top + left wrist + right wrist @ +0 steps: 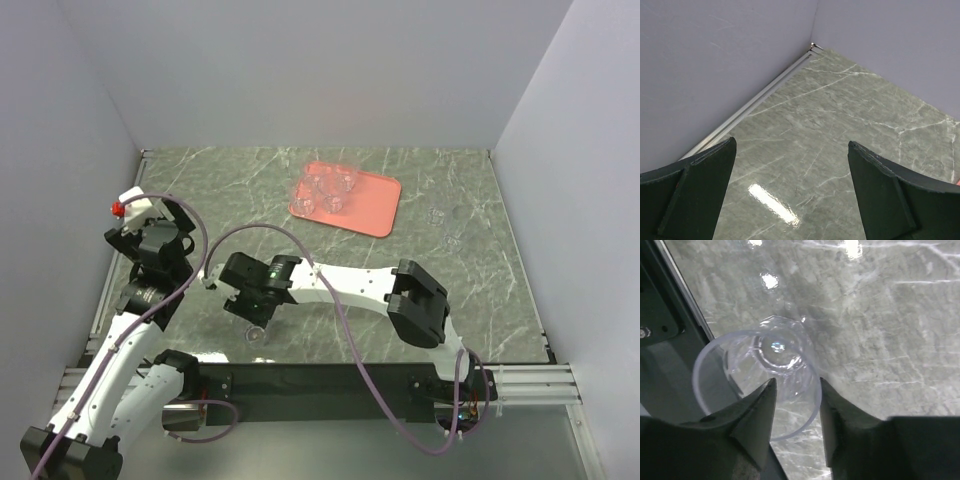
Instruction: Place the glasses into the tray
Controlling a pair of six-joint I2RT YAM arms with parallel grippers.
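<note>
R gripper (796, 386) jaws narrowly apart astride wall of glass (777, 347), mid-frame, no clamp yet; L gripper (790, 190) wide apart; I judge glass light, slick, brittle, so pinch rim gently.

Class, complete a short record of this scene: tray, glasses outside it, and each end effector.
Tray: far centre of the table, holding about four glasses
Glasses outside tray: two faint ones on the right; near glass at the front edge
Left end effector: open, empty, over the table by the left wall
Right end effector: jaws apart astride the near glass's rim; grip not confirmed
</note>
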